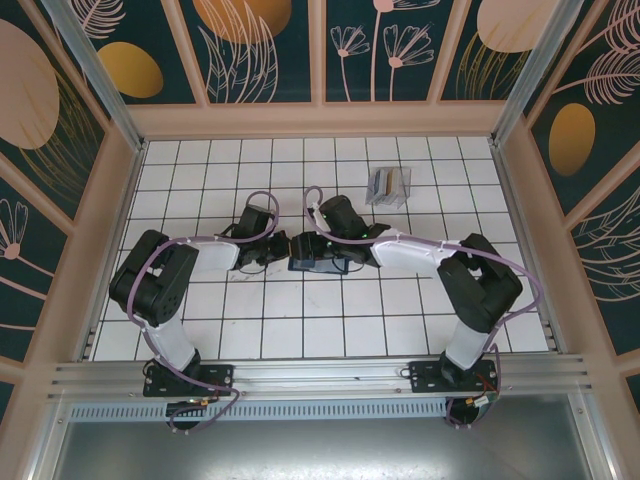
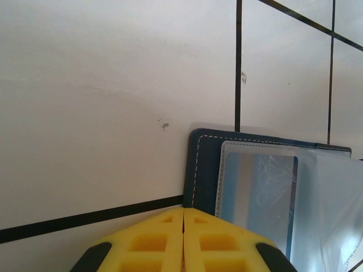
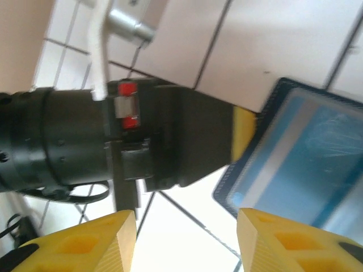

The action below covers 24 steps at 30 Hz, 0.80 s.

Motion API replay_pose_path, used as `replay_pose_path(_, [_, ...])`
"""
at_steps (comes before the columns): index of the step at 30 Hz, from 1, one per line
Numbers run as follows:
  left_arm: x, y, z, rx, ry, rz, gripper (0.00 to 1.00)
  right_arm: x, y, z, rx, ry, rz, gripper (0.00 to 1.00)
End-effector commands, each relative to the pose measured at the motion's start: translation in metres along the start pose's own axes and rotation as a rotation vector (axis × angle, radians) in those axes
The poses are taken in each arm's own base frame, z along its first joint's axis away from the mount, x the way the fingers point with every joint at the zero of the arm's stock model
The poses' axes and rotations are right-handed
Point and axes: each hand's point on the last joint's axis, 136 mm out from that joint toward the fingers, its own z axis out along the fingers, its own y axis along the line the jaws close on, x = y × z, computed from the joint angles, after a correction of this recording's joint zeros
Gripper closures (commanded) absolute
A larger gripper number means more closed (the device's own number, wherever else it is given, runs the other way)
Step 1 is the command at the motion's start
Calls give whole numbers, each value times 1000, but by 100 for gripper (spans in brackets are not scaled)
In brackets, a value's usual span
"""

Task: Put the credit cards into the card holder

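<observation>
The card holder point(image 2: 205, 170), a navy wallet, lies open on the white tiles with its blue-grey clear pockets point(image 2: 258, 184) facing up. My left gripper point(image 2: 183, 211) is shut, and its yellow tips rest at the wallet's near left corner with nothing visible between them. In the right wrist view the wallet point(image 3: 306, 164) lies to the right, and the left gripper's yellow tip point(image 3: 244, 126) touches its corner. My right gripper point(image 3: 187, 238) hangs open well above the wallet's left end, holding nothing. The credit cards point(image 1: 388, 184) stand in a clear tray far to the back right.
The clear tray point(image 1: 376, 198) sits on the tiles near the back wall. Both arms meet at the table's middle point(image 1: 300, 255), wrists close together. Wooden walls and aluminium posts enclose the tiled floor on three sides.
</observation>
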Motion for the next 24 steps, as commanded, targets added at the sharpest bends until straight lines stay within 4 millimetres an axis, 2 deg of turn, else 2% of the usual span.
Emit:
replay_pose_path(1, [25,21,7,-51,82,-41,90,-18,-29,-27,156,-89,46,47])
replay_pose_path(3, [25,20,4,-46,78,-42,90,-11,-47,-34,223,-100,103,45])
replay_pose_path(7, [24,22,3,-59,74,-31,90,10,-61,-43,237,-106,194,38])
replay_pose_path(11, [24,20,4,-45,75,-40,90,23,-78,-43,231,-85,271,38])
replay_pose_path(15, [25,21,6,-51,86,-36,91,28,-77,-33,146,-61,317,39])
replay_pose_path(19, [23,20,6,-47,83,-36,90,32,-80,-20,142,-24,335,41])
replay_pose_path(24, [24,20,7,-46,86,-40,91,29,-77,-15,113,-24,335,41])
